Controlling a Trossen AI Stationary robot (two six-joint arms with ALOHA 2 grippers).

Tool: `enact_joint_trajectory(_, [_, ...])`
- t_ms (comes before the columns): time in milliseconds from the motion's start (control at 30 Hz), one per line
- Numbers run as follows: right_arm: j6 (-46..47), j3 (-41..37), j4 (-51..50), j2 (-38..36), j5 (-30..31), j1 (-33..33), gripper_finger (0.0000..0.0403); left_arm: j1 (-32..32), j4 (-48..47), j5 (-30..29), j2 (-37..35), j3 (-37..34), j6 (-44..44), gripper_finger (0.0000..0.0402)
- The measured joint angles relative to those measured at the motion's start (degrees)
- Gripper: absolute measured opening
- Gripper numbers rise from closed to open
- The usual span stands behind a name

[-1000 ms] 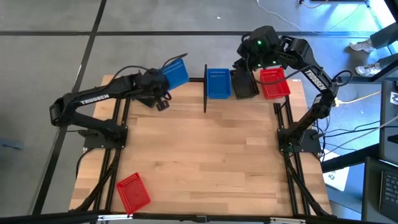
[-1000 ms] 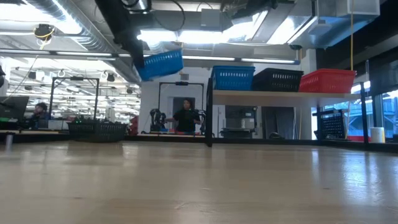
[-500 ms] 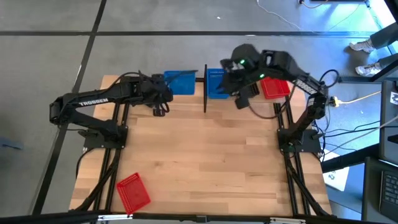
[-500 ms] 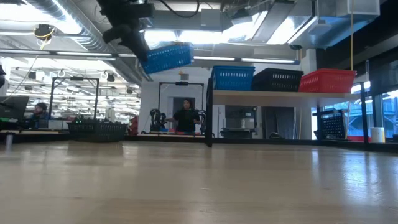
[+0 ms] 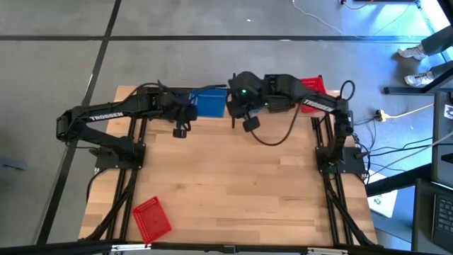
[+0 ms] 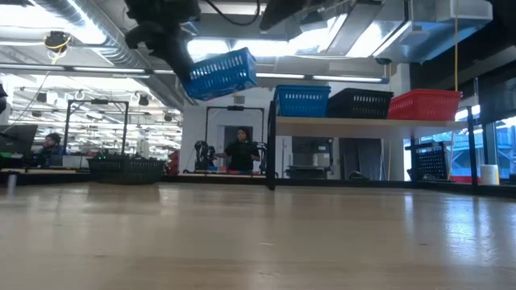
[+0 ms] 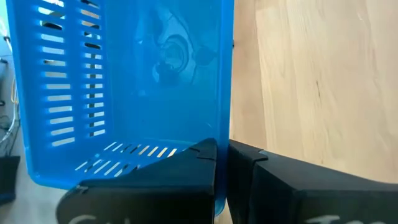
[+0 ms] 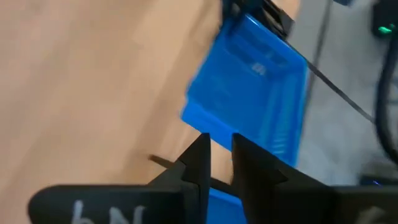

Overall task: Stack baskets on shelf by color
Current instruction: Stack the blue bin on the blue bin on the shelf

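My left gripper [image 7: 222, 158] is shut on a blue basket [image 5: 209, 103], held in the air just left of the shelf [image 6: 347, 122]. In the low view this basket [image 6: 219, 74] hangs tilted, its right end higher. On the shelf a blue basket [image 6: 301, 101], a black basket [image 6: 359, 103] and a red basket [image 6: 423, 105] stand in a row on their bases. My right gripper [image 8: 222, 155] reaches over the shelf's left end, open by a narrow gap with nothing between its fingers. A second red basket [image 5: 151, 218] lies on the table's near left corner. My left gripper pinches one side wall of the blue basket [image 7: 224, 134] close to a corner, one finger inside the basket and one outside. The fingers come slanting down from the table's left. The basket is lifted clear of table and shelf, tilted.
My right arm [image 5: 304, 103] lies along the shelf in the high view and covers the blue and black baskets there. The shelf's black posts [image 6: 271, 153] stand at the far edge. The wooden tabletop [image 5: 226, 177] lies bare between the arms' bases.
My left gripper has carried the blue basket a little toward the table's near side, away from the shelf, rolling so that the basket tips further. My right gripper has swung from over the black and red baskets leftward along the shelf and lower, rolling as it went.
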Motion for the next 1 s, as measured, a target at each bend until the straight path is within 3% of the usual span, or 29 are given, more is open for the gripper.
enact_joint_trajectory(200, [6.7, 0.0, 5.5, 1.2, 8.0, 0.8, 0.0067, 0.0, -5.1, 0.1, 0.0, 0.0, -0.9, 0.0])
enact_joint_trajectory(467, [10.1, 0.0, 5.5, 1.2, 3.7, 0.8, 0.0026, -0.4, -6.9, -0.6, 0.0, 0.0, -1.7, 0.0])
enact_joint_trajectory(633, [12.7, 0.0, 6.1, 1.2, 1.5, 0.7, 0.001, -2.5, -6.9, -6.3, 0.0, 0.0, -1.1, 0.0])
enact_joint_trajectory(900, [18.1, 0.0, 5.9, 1.9, 1.5, 0.6, 0.0073, -7.4, -6.9, -9.7, 0.0, 0.0, 0.9, 0.0])
enact_joint_trajectory(1000, [18.3, 0.0, 5.6, 2.3, 1.5, 0.4, 0.0099, -9.5, -7.0, -13.5, 0.0, 0.0, -0.2, 0.0])
